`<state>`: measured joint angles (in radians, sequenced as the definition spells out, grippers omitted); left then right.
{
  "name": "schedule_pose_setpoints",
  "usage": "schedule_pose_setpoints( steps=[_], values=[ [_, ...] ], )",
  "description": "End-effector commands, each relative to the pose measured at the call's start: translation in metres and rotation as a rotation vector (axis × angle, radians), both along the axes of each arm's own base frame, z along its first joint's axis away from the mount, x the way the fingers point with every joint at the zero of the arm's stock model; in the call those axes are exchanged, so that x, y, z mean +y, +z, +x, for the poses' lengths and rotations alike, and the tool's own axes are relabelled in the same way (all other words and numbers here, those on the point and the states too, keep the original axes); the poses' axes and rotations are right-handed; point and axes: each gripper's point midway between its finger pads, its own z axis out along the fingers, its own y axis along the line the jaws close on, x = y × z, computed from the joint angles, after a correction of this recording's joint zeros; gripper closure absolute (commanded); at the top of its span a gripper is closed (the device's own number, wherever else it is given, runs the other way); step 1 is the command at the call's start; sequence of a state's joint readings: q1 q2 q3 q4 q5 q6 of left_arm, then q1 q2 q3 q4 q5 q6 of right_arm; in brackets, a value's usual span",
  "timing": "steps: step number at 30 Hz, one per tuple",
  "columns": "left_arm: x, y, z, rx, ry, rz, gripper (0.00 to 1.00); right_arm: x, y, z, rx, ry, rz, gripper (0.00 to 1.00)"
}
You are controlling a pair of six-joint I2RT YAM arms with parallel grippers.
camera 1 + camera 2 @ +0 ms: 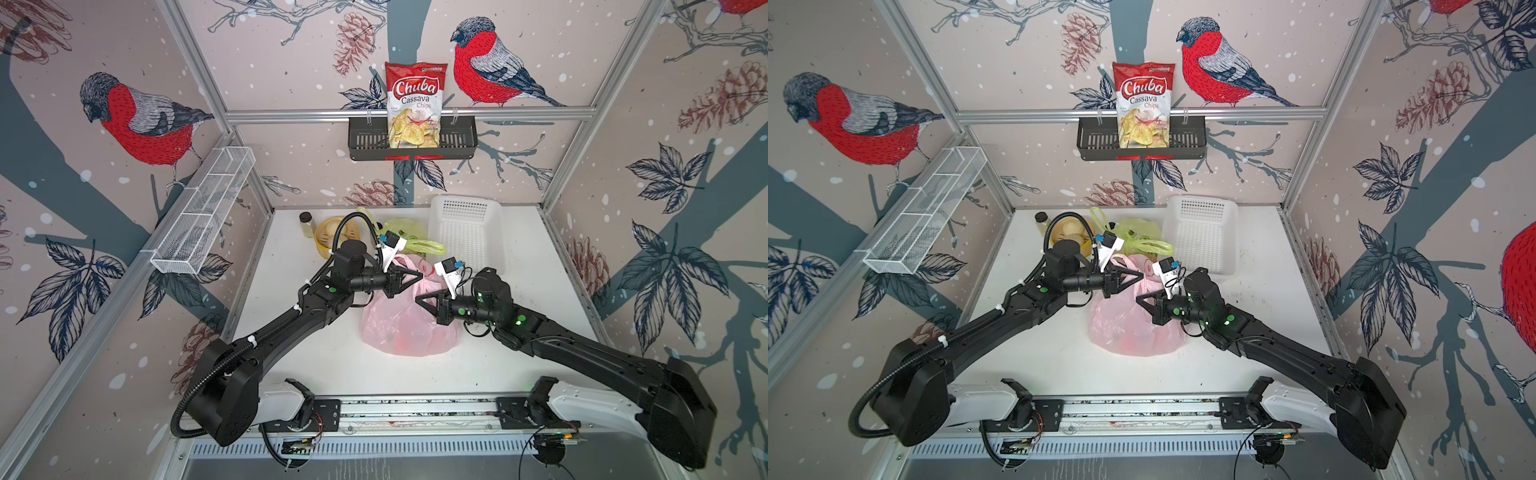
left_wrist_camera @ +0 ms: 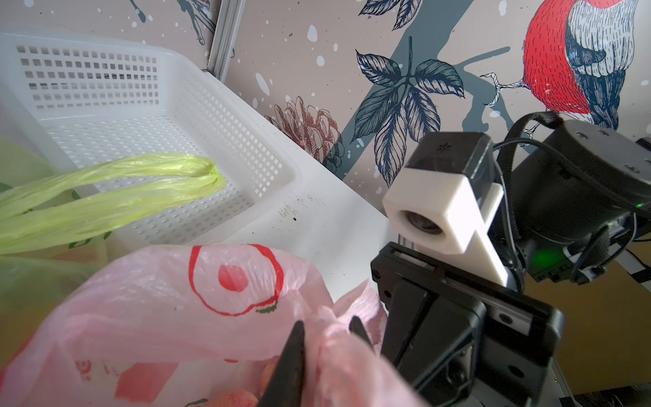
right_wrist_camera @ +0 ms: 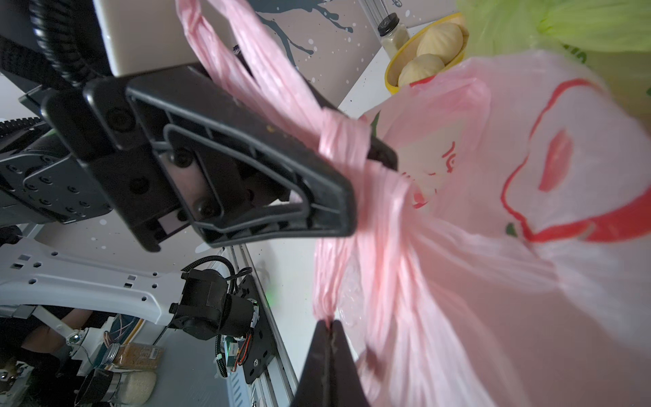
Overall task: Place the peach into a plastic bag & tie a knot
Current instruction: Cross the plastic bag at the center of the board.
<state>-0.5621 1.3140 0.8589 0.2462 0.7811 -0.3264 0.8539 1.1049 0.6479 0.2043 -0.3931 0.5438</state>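
A pink plastic bag [image 1: 395, 324] lies mid-table, and the peach [image 2: 236, 398] shows as an orange-red shape through its film, also faintly in a top view [image 1: 405, 343]. My left gripper [image 2: 326, 326] reaches in from the left at the bag's top. Its two fingertips stand close together with a bunched pink handle pinched between them. In the right wrist view that handle wraps into a twist [image 3: 343, 141] at the left gripper's finger [image 3: 246, 158]. My right gripper [image 3: 331, 322] is shut on another pink handle strand, which runs taut to the twist.
A green bag [image 1: 409, 237] lies just behind the pink one. A white basket [image 1: 469, 232] stands at the back right. A yellow bowl of buns [image 1: 332, 235] and a small bottle [image 1: 306, 222] sit at the back left. A chips packet [image 1: 415, 104] hangs in a wall shelf.
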Motion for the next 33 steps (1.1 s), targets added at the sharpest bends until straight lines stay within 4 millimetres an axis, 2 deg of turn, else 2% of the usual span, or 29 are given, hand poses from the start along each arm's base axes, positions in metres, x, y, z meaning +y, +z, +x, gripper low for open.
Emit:
schedule_pose_setpoints(
  steps=[1, 8, 12, 16, 20, 21, 22, 24, 26, 30, 33],
  values=[
    [-0.005, 0.008, 0.0, -0.017, -0.02, -0.026, 0.76, 0.002, 0.004, -0.001, -0.023, 0.016, 0.0, 1.0],
    [-0.013, 0.002, -0.002, -0.002, -0.047, -0.002, 0.76, 0.002, 0.004, -0.001, -0.026, 0.017, -0.002, 1.0],
    [-0.018, 0.002, -0.005, 0.001, -0.067, -0.004, 0.85, 0.003, 0.004, -0.003, -0.023, 0.025, -0.007, 1.0],
    [-0.024, 0.001, -0.007, 0.002, -0.094, -0.001, 1.0, 0.002, 0.005, -0.004, -0.031, 0.028, -0.01, 1.0],
    [-0.025, 0.005, -0.011, -0.034, -0.1, -0.013, 1.0, 0.0, 0.009, -0.005, -0.039, 0.04, -0.024, 1.0],
    [-0.023, 0.008, -0.012, -0.052, -0.098, -0.02, 1.0, -0.001, 0.013, -0.006, -0.042, 0.048, -0.025, 0.93],
    [-0.022, 0.011, -0.015, -0.072, -0.104, -0.028, 1.0, -0.002, 0.017, -0.007, -0.046, 0.058, -0.024, 0.82],
    [-0.019, 0.019, -0.02, -0.124, -0.118, -0.043, 1.0, -0.005, 0.033, -0.012, -0.078, 0.083, -0.016, 0.58],
    [-0.017, 0.025, -0.026, -0.158, -0.142, -0.043, 1.0, -0.01, 0.053, -0.016, -0.124, 0.095, -0.009, 0.41],
    [-0.014, 0.041, -0.042, -0.215, -0.228, -0.055, 1.0, -0.03, 0.097, -0.017, -0.239, 0.061, 0.034, 0.25],
    [-0.012, 0.054, -0.056, -0.24, -0.295, -0.062, 1.0, -0.043, 0.118, -0.013, -0.314, 0.028, 0.065, 0.16]
  ],
)
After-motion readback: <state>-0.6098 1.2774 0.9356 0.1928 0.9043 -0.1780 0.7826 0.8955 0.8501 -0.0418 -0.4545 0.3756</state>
